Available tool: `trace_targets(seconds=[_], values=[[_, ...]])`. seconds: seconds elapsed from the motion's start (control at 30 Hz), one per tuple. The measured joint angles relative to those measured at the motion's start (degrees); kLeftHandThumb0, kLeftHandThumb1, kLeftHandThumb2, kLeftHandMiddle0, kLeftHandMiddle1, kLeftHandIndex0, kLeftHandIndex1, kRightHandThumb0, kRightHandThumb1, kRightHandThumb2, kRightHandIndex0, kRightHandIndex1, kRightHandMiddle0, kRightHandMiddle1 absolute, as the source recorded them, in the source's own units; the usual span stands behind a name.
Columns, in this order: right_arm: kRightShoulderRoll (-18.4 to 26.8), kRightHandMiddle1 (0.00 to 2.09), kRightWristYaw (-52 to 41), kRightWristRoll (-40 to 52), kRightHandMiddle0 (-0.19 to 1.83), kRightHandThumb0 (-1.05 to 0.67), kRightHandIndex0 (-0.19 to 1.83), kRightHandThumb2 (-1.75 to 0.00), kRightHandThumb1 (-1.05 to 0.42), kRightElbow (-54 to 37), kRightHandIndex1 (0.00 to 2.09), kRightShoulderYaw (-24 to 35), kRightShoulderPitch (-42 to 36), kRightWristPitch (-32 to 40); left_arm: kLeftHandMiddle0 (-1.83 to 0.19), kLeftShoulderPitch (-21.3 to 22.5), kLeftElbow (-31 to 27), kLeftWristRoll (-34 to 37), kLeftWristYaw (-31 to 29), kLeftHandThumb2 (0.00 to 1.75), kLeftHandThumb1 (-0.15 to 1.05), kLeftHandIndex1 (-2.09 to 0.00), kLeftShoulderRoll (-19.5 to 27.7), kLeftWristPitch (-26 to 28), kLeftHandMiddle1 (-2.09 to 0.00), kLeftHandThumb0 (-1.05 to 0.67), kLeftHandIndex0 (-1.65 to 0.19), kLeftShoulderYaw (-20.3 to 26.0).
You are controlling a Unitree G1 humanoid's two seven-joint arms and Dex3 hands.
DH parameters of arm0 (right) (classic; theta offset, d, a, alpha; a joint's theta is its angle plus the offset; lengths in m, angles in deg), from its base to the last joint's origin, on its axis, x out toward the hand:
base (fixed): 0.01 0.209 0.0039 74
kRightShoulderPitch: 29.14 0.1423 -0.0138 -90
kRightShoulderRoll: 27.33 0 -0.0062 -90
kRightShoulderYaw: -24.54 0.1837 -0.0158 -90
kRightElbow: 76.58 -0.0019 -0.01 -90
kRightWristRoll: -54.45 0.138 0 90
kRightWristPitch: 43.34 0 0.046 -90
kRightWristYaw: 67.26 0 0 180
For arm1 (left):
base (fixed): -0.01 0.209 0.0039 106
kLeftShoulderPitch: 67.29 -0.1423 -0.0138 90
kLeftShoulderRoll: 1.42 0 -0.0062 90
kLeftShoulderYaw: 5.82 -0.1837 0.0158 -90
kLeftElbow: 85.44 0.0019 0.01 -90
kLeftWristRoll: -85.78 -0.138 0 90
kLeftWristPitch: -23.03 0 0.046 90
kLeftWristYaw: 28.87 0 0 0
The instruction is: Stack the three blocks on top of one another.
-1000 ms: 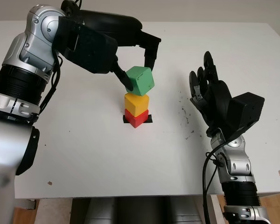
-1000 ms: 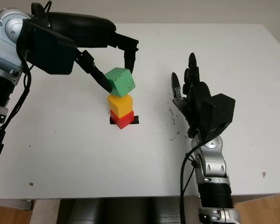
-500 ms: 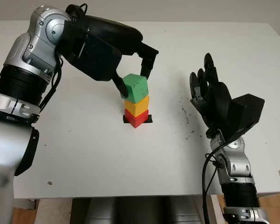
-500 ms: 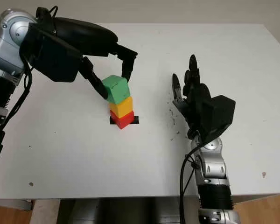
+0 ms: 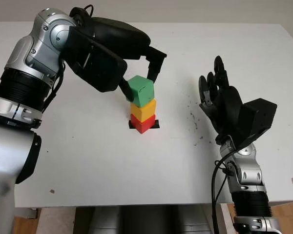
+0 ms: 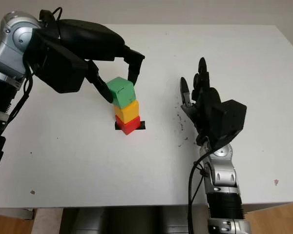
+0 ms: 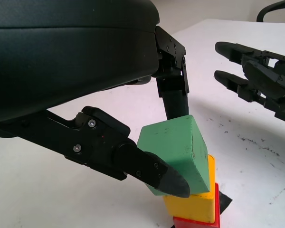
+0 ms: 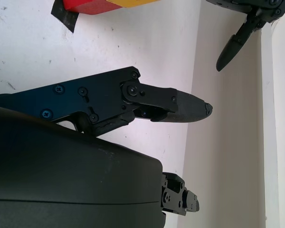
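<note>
A red block point(image 5: 142, 125) sits on a black tape mark point(image 5: 155, 124) near the table's middle, with a yellow block point(image 5: 143, 109) on top of it. A green block point(image 5: 140, 90) sits tilted on the yellow one, and my left hand point(image 5: 136, 82) is shut on it, one finger at its left side and one at its back. The left wrist view shows the green block point(image 7: 178, 145) pinched between the fingertips point(image 7: 168, 178) above the yellow block point(image 7: 192, 206). My right hand point(image 5: 217, 97) is open, held upright to the right of the stack.
The white table point(image 5: 88, 161) has dark specks point(image 5: 193, 117) between the stack and my right hand. Its front edge runs along the bottom of the view.
My left hand lowered the green block from just above the stack onto the yellow block, shifting slightly left. The right hand stayed in place.
</note>
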Motion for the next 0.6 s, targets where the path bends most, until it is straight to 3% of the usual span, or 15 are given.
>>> trace_targets(seconds=[0.2,0.6], values=[[-0.34,0.05,0.01,0.21,-0.14,-0.59,-0.15,-0.51,-1.05,0.00,0.05,0.03,-0.05,0.02,-0.20,0.80,2.05,-0.84,2.64,0.05,0.96,-1.53,-0.48,-2.72,-0.06,-0.45,-0.40,-0.07],[-0.74,0.06,0.40,0.15,-0.12,-0.59,-0.14,-0.51,-1.05,-0.45,0.06,0.02,-0.73,1.07,-0.21,1.08,2.75,-1.40,2.67,0.05,0.97,-1.49,-0.78,-2.89,-0.06,-0.45,-0.42,-0.96]])
